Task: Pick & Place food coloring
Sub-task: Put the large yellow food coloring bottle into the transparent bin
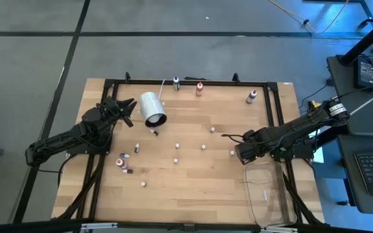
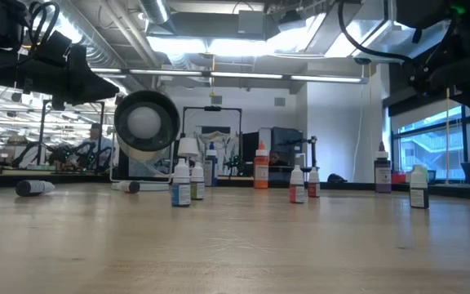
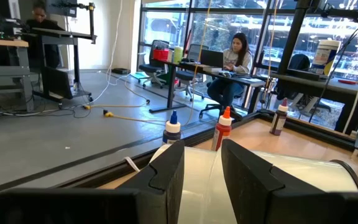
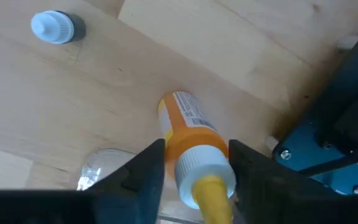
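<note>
Several tiny food coloring bottles (image 1: pixel 175 159) stand or lie scattered on the wooden table; three stand along its far edge (image 1: pixel 199 88). My right gripper (image 1: pixel 240 153) hovers by the far left corner of a clear container and is shut on an orange bottle (image 4: pixel 188 134). My left gripper (image 1: pixel 128 110) is open at the closed end of the large white cylinder (image 1: pixel 153 109). In the left wrist view its fingers (image 3: pixel 166 171) stand over the cylinder's wall (image 3: pixel 278 174). Whether they touch it cannot be told. My right gripper pinches the orange bottle at its white cap end (image 4: pixel 197 165) between its two fingers (image 4: pixel 148 168). The fingers come from above and lie along the bottle. The yellow tip points back between them, and the orange body (image 4: pixel 185 124) sticks out past the fingertips toward the table.
A clear plastic container (image 1: pixel 267 189) sits at the table's near right corner; its rim (image 4: pixel 101 163) shows below my right gripper. A white-capped bottle (image 4: pixel 56 28) stands close by. A dark frame (image 1: pixel 193 82) borders the table. People sit at desks in the room beyond.
</note>
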`<state>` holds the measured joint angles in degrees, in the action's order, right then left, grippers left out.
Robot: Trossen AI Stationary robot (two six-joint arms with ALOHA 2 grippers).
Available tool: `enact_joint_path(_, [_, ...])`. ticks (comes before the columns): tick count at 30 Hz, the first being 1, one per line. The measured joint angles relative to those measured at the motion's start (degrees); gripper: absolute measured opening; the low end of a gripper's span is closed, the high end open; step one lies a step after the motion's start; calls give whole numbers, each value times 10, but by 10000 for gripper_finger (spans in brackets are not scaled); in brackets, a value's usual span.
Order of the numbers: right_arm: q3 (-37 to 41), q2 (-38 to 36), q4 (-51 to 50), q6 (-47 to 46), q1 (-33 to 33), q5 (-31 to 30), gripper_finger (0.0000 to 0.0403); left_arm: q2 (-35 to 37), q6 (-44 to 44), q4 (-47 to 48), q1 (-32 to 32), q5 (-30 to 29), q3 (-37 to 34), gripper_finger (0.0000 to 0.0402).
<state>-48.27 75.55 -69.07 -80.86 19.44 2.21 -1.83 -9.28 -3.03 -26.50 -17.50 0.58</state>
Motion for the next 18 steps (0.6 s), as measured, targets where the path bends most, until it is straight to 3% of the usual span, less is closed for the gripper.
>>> enact_joint_path(5, [-4,-2,1,4,0,3,126,0,0,0,0,0,0,104])
enact_joint_path(18, [-11,0,-2,5,0,3,127,0,0,0,0,0,0,104])
